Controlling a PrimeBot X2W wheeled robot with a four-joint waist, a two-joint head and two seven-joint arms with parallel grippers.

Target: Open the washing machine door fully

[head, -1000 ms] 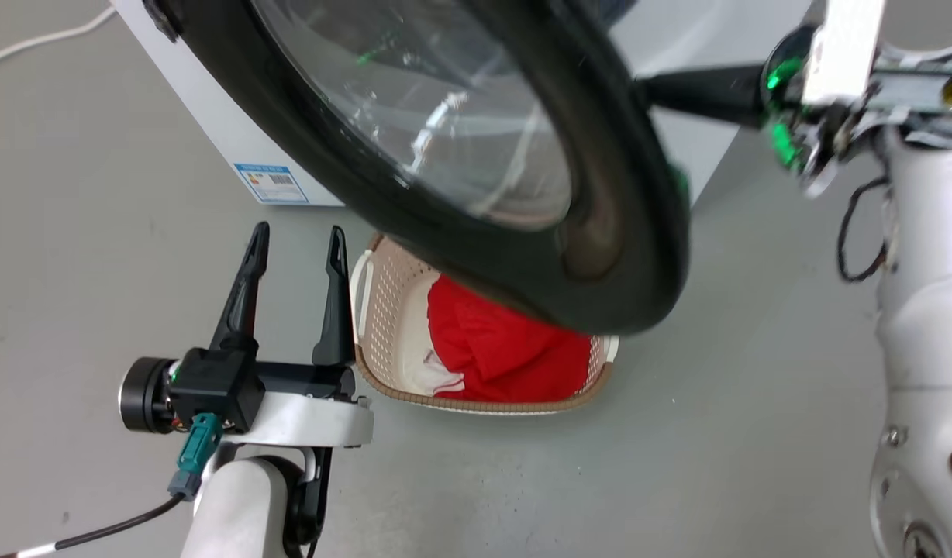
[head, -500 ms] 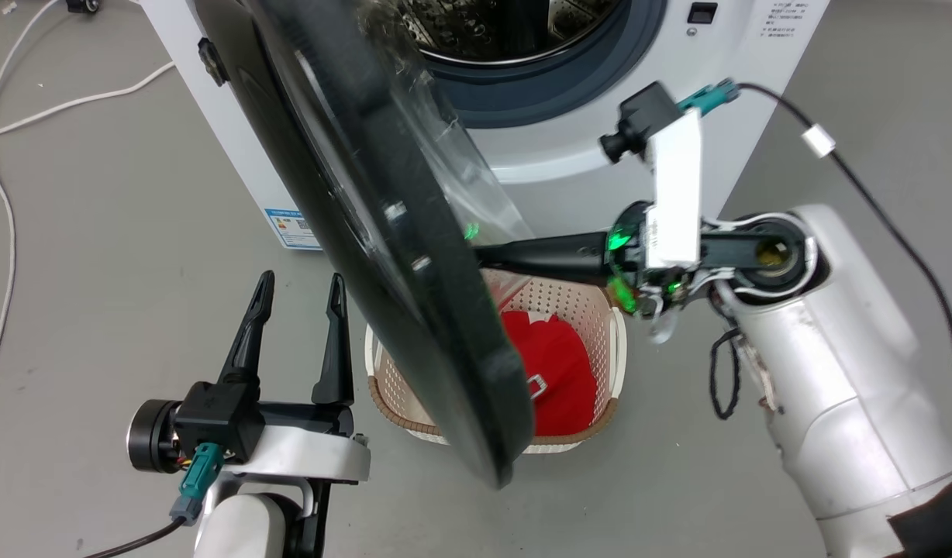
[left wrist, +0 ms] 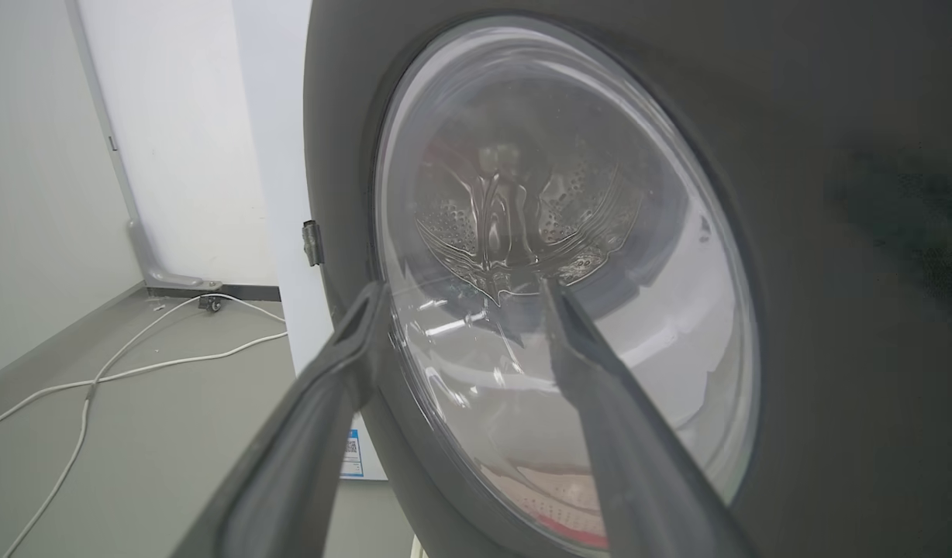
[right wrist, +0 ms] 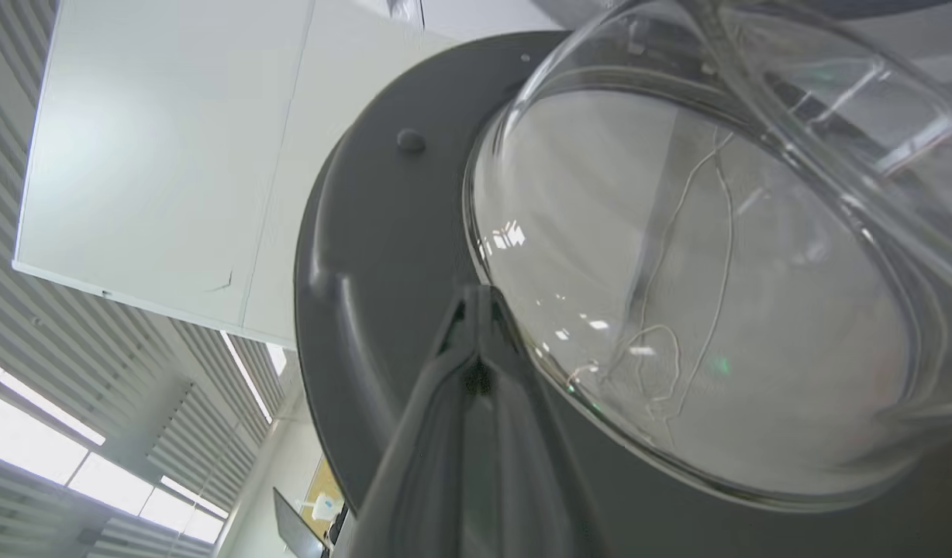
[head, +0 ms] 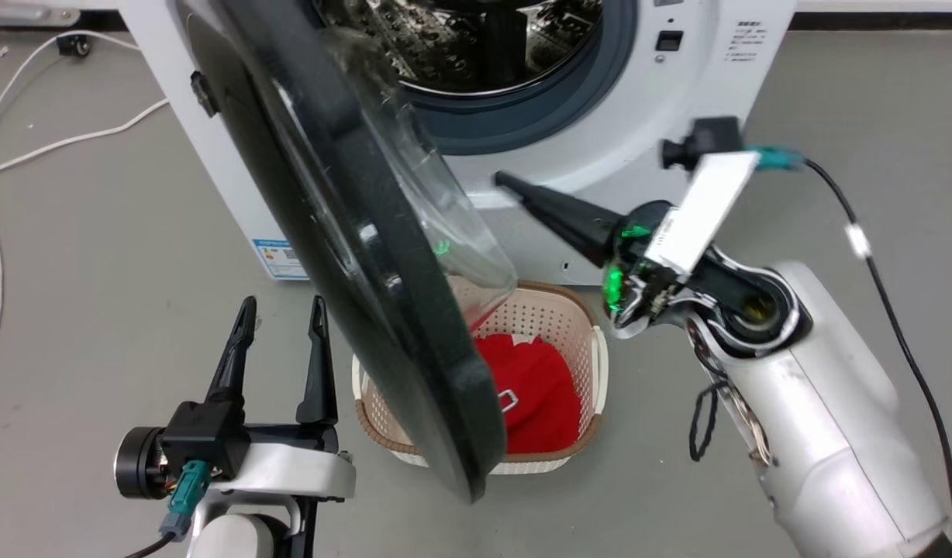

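The washing machine stands at the top of the head view with its steel drum exposed. The washing machine door hangs swung out, edge-on to the head camera, its clear glass bowl bulging to the right. My right gripper is shut and empty, pointing up-left just right of the bowl. In the right wrist view its tips lie close to the door's inner face; contact cannot be told. My left gripper stands open left of the door, facing its outer glass.
A beige laundry basket with a red cloth sits on the grey floor under the door's lower edge. White cables trail on the floor at the left. A blue sticker marks the machine's lower corner.
The head camera has shifted. The door has swung from facing the camera to edge-on. My right gripper has drawn back from the door's inner side and now tilts up-left. The left gripper stays open.
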